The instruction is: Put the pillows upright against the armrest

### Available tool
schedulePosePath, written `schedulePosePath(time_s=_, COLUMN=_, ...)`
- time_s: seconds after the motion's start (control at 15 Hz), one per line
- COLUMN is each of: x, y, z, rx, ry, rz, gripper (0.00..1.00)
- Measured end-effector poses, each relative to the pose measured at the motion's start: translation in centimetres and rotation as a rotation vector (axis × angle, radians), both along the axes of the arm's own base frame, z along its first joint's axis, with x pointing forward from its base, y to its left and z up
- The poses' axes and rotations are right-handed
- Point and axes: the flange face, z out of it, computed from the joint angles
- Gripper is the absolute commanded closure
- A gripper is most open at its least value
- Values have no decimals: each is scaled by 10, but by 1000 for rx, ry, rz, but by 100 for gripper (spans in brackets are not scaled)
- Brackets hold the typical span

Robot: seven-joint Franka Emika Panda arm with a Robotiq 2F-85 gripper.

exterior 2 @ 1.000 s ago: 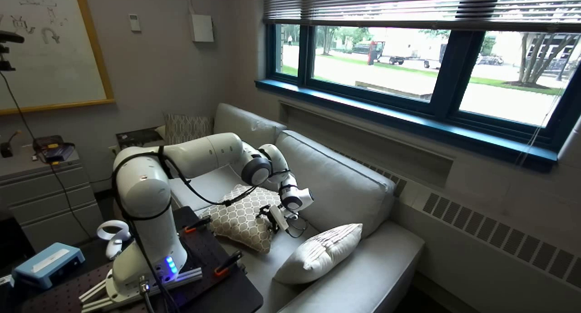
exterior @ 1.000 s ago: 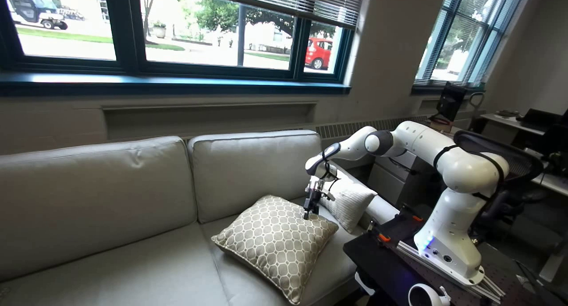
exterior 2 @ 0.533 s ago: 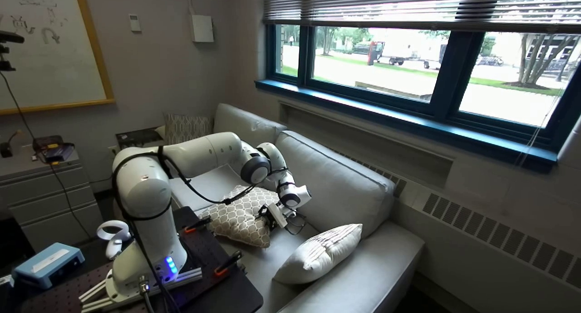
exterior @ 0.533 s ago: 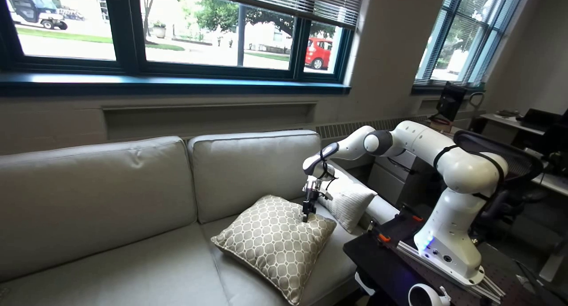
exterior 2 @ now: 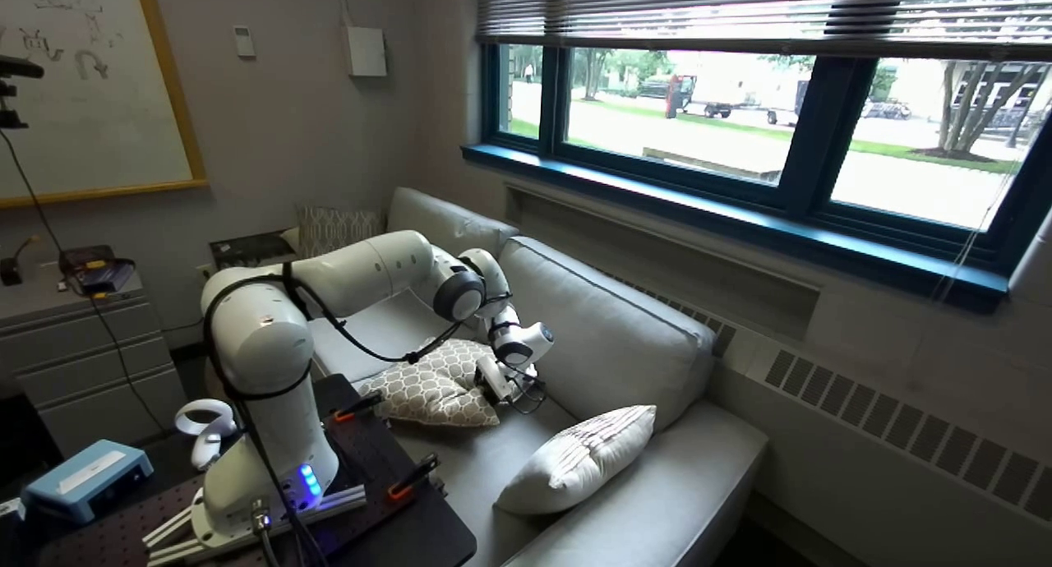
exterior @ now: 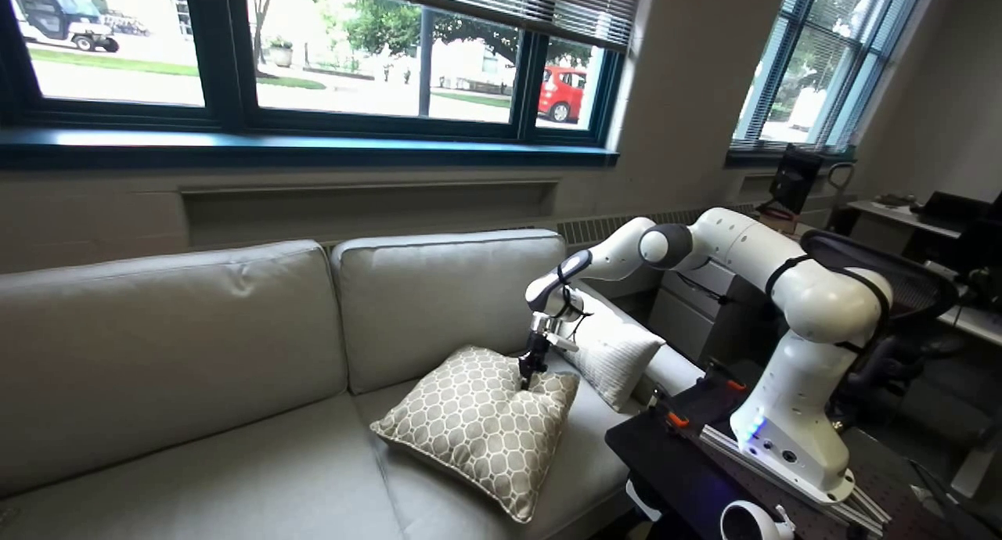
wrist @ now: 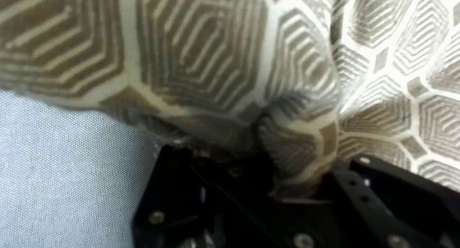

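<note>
Beige-and-white lattice pillow [exterior: 470, 419], lying on the sofa seat [exterior: 274, 477], apart from the armrest [exterior 2: 674, 485]. Caught near one edge by the gripper [exterior: 525, 382], clamped on a gathered fold. Between there and the armrest, tilted, the white pillow [exterior 2: 579, 460]. Farther back, upright grey back cushions [exterior: 450, 301]; above those, a blue window frame [exterior: 227, 70].

The patterned pillow [exterior: 473, 424] and woven sofa [exterior: 196, 469] look matt cloth, the arm [exterior: 740, 239] smooth and glossy.
</note>
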Motion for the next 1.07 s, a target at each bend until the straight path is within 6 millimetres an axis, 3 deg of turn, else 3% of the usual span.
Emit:
schedulePosePath(time_s=0.33, x=-25, y=18, z=36, rx=-80, ry=-113, rz=-174, gripper=100)
schedulePosePath(time_s=0.67, x=-71, y=30, z=81, rx=-171, ry=-285, rz=-362, gripper=100)
schedulePosePath(time_s=0.93, x=-118, y=55, z=134, rx=-228, ry=-404, rz=-484, gripper=100)
schedulePosePath(time_s=1.07, x=-130, y=65, z=170, rx=-248, ry=-455, rz=-542, gripper=100)
